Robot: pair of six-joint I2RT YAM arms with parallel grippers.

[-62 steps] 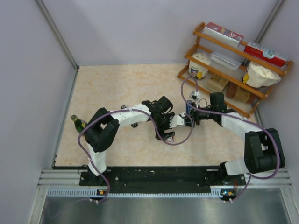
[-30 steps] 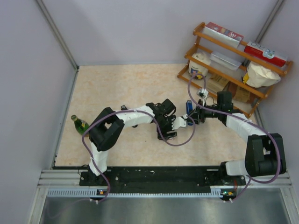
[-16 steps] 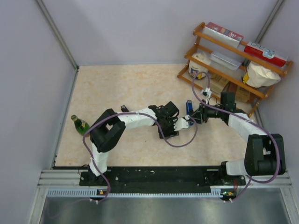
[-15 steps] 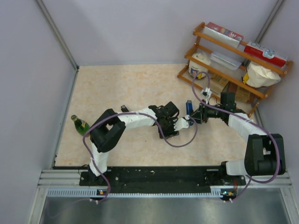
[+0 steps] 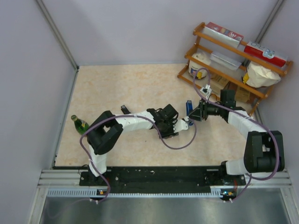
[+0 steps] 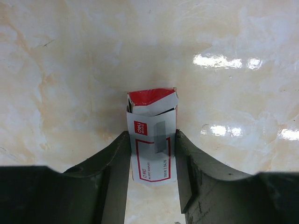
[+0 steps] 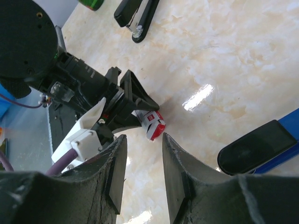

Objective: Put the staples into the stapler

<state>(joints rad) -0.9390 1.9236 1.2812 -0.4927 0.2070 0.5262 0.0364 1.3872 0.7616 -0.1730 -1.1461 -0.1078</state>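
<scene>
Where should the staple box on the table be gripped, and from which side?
Take the staple box across its two long sides, near the closed end, coming in low from that end, as the left gripper does here. It lies flat with its opened red flap pointing away, so that grip leaves the opening free.

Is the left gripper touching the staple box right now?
Touching. In the left wrist view, both fingers of the left gripper sit flush against the sides of the staple box, with no gap showing on either side.
</scene>
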